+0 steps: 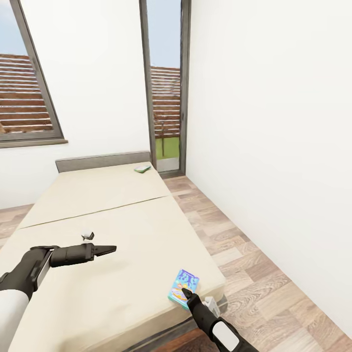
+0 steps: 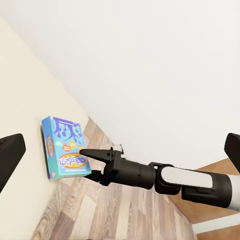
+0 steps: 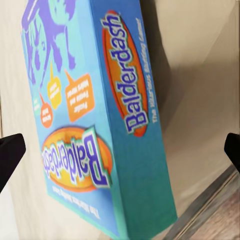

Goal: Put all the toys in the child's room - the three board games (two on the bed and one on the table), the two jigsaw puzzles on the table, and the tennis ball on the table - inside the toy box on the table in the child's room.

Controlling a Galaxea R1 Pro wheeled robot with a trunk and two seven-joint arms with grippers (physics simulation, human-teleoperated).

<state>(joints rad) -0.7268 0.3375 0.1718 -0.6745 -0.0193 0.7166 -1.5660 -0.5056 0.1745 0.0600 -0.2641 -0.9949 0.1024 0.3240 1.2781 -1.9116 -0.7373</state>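
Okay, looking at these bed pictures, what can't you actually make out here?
- Small green box by the grey headboard, head view: too small to read.
- Right gripper at the blue Balderdash game box: head view too small to show contact; in the right wrist view the box lies between the spread fingertips.
- Beige bed: near end cut off by the head view's edge.
- Left gripper: jaw gap unclear.

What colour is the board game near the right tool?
Mostly light blue board game, with purple, orange and yellow artwork; clearest in the right wrist view.
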